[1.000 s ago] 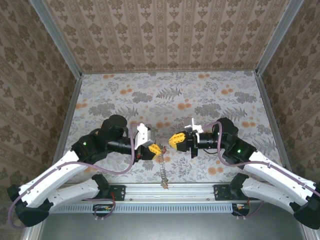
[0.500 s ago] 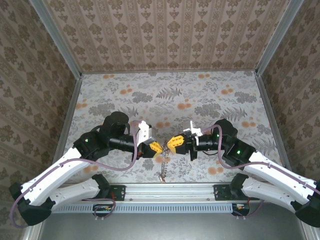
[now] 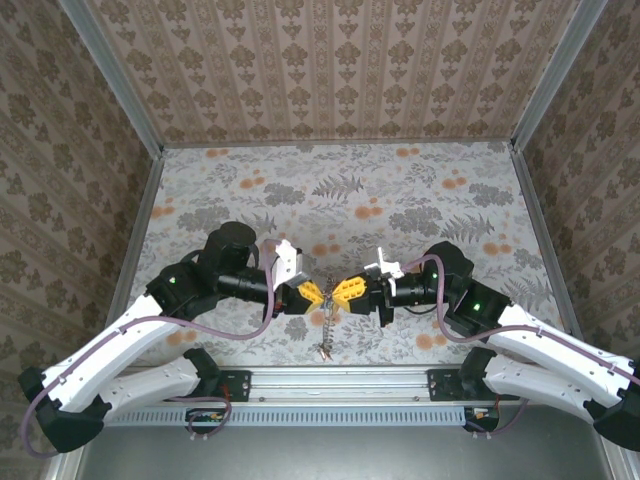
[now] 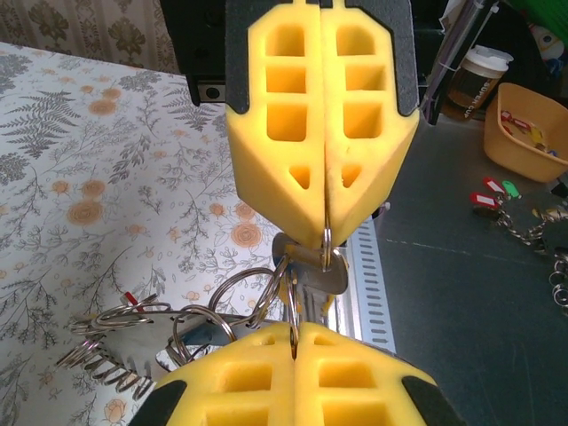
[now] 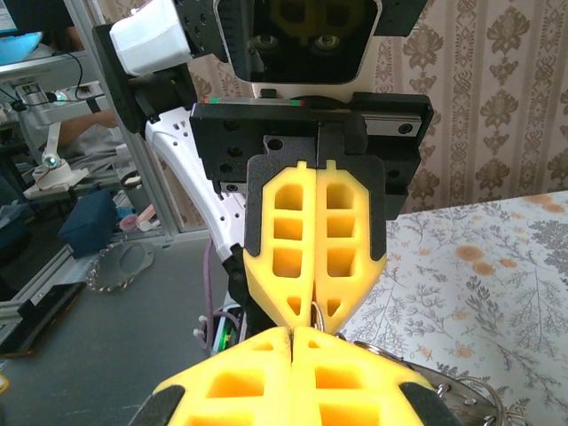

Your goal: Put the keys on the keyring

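The keyring [image 3: 324, 326] hangs as a chain over the table's [image 3: 400, 190] near edge, keys [image 4: 308, 266] bunched up top. Left gripper [image 3: 316, 294] and right gripper [image 3: 343, 290] meet tip to tip, each pinched tight on it.

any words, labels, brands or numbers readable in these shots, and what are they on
None can be read.
The paper cup beyond the table has a dark band, too blurred for lettering.
The coloured tags on the grey surface near it are too small to tell.
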You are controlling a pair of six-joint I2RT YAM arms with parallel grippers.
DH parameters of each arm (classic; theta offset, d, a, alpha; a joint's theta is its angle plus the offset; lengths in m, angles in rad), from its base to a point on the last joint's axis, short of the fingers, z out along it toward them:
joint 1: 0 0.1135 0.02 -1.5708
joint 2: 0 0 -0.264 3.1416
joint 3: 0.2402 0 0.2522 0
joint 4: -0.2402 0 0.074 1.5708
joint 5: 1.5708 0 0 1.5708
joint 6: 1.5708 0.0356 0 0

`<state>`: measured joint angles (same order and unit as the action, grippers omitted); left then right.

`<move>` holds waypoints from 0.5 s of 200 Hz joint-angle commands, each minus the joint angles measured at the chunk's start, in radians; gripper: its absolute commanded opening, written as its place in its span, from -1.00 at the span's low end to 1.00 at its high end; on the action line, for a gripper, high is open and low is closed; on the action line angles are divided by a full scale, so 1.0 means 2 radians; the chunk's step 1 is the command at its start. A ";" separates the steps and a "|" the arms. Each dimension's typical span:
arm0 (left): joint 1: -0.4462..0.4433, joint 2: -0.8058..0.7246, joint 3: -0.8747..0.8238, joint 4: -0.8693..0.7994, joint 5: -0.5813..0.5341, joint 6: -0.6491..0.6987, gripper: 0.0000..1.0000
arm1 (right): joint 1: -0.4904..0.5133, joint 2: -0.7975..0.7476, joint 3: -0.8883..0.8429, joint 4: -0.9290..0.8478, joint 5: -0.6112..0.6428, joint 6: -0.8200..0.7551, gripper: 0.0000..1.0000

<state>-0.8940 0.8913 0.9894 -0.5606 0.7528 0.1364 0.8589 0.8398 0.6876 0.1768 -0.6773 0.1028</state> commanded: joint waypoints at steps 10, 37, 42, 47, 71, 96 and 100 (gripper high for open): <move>0.003 -0.005 0.009 0.016 0.020 0.015 -1.00 | 0.003 0.004 0.005 0.028 0.022 -0.006 -1.00; 0.003 -0.007 0.008 0.018 0.019 0.015 -1.00 | 0.003 -0.002 -0.007 0.050 0.034 0.002 -1.00; 0.003 -0.007 0.008 0.018 0.019 0.015 -1.00 | 0.003 -0.003 -0.008 0.053 0.036 0.003 -1.00; 0.003 -0.006 0.008 0.018 0.019 0.015 -1.00 | 0.003 -0.003 -0.008 0.056 0.035 0.004 -1.00; 0.005 -0.007 0.009 0.020 0.019 0.014 -1.00 | 0.005 0.004 -0.005 0.056 0.028 0.007 -1.00; 0.004 -0.007 0.008 0.020 0.019 0.013 -1.00 | 0.006 0.004 -0.005 0.054 0.023 0.008 -1.00; 0.004 -0.007 0.008 0.020 0.019 0.012 -1.00 | 0.006 0.005 -0.004 0.053 0.021 0.008 -1.00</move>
<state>-0.8936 0.8909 0.9894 -0.5602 0.7563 0.1364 0.8635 0.8467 0.6807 0.2447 -0.6319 0.1078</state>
